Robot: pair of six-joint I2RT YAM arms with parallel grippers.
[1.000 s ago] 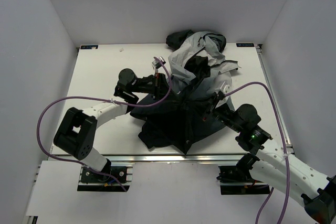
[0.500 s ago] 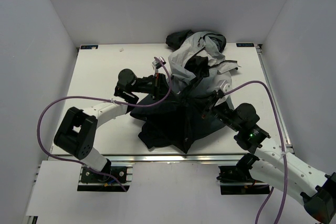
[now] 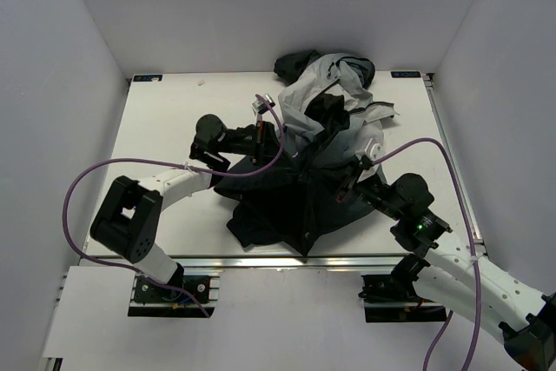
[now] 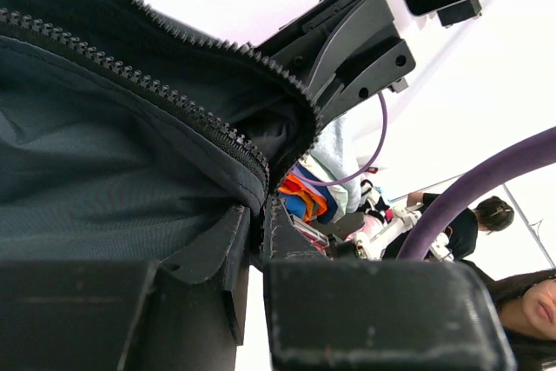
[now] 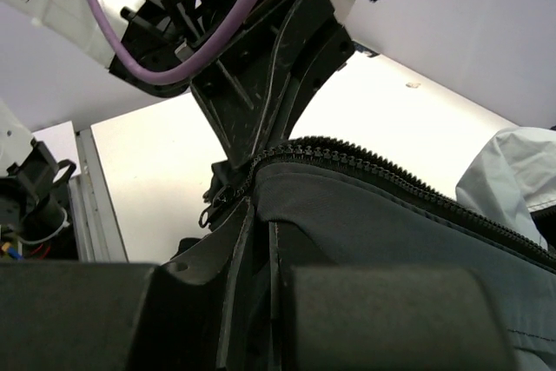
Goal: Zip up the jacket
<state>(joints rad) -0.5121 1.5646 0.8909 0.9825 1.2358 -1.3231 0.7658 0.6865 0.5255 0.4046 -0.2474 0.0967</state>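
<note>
Between left pincer (image 4: 256, 215) and right pincer (image 5: 259, 215) | jacket (image 3: 295, 202), both clamped narrow on its zipper edge (image 4: 174, 106) | teeth apparently unjoined; zipping not yet done.

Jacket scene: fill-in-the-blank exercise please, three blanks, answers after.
In the top view the jacket's light grey part lies toward the table's ____ edge (near/far).
The left claw is ____ on the jacket's zipper edge; so is the right claw.
In the left wrist view the two rows of zipper teeth run unjoined: the zipper is ____.
Missing: far; shut; open.
</note>
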